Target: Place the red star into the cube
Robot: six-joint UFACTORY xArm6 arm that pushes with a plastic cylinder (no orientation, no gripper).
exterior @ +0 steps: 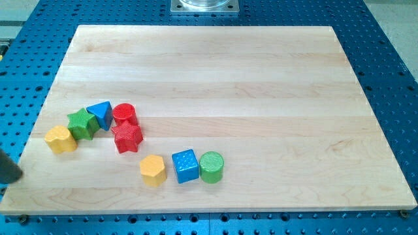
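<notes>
Rod only, no hand to clench or release: my tip sits at the view's left edge of the surface, well apart from the red star, which lies up-left of the blue cube, not touching, so the push looks wholly undone.

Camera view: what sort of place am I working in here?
Likely a robotics lab bench: a pale wooden board on a blue perforated metal table, a metal mount plate at the view's top, and small coloured plastic blocks like the red star.
</notes>
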